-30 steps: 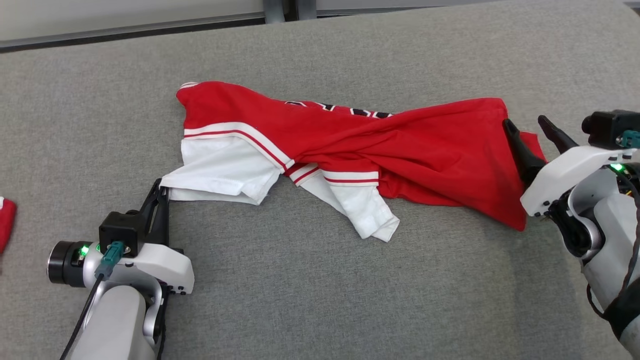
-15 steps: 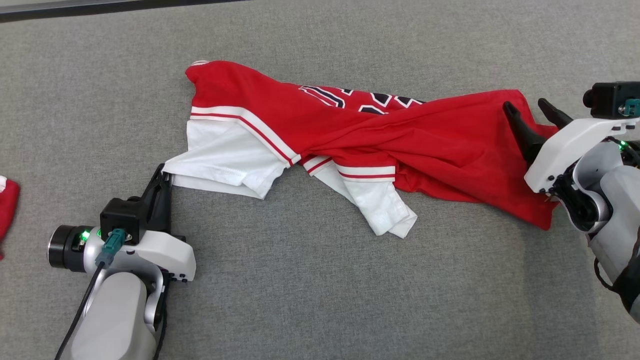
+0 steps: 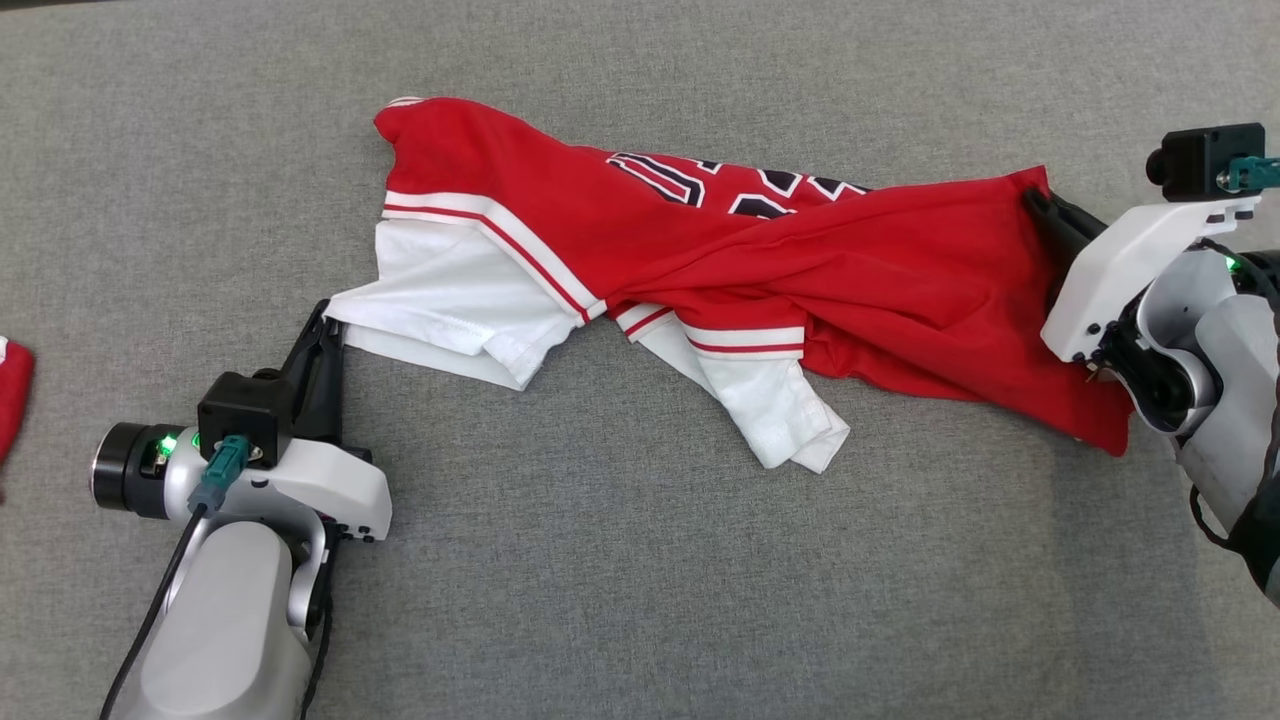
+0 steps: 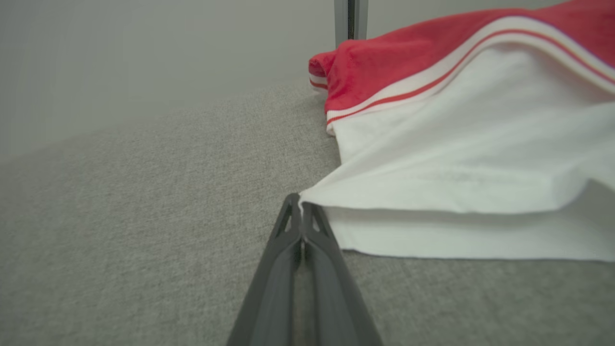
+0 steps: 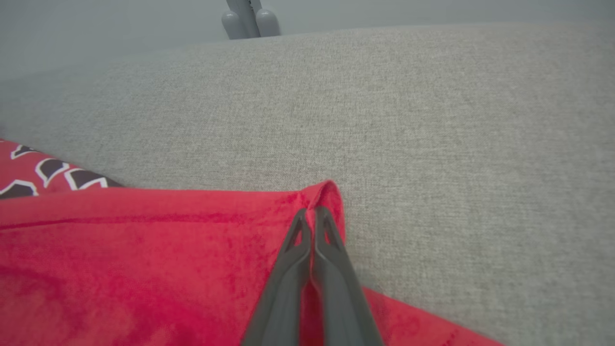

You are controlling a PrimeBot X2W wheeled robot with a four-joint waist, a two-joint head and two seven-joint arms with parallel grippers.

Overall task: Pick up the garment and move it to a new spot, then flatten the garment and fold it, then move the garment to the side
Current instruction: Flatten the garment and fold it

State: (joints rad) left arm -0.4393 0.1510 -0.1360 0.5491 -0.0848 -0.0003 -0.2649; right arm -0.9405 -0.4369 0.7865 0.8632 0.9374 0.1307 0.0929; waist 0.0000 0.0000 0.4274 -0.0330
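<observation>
The garment (image 3: 760, 280), a red jersey with white sleeves and dark lettering, lies twisted across the grey surface. My left gripper (image 3: 326, 318) is shut on the corner of a white sleeve; in the left wrist view its closed gripper (image 4: 301, 205) pinches the white hem (image 4: 432, 192). At the right end my right gripper (image 3: 1040, 205) is shut on the red hem corner. The right wrist view shows that gripper (image 5: 311, 215) closed on a raised fold of red cloth (image 5: 144, 259).
The grey fabric surface (image 3: 640, 580) spreads wide in front of and behind the garment. A bit of another red cloth (image 3: 12, 400) lies at the far left edge. A grey post (image 5: 247, 19) stands beyond the surface's far edge.
My right gripper has closed on the red hem corner. The head camera has tipped down, so the whole picture has shifted. The left gripper keeps its grip on the sleeve.
</observation>
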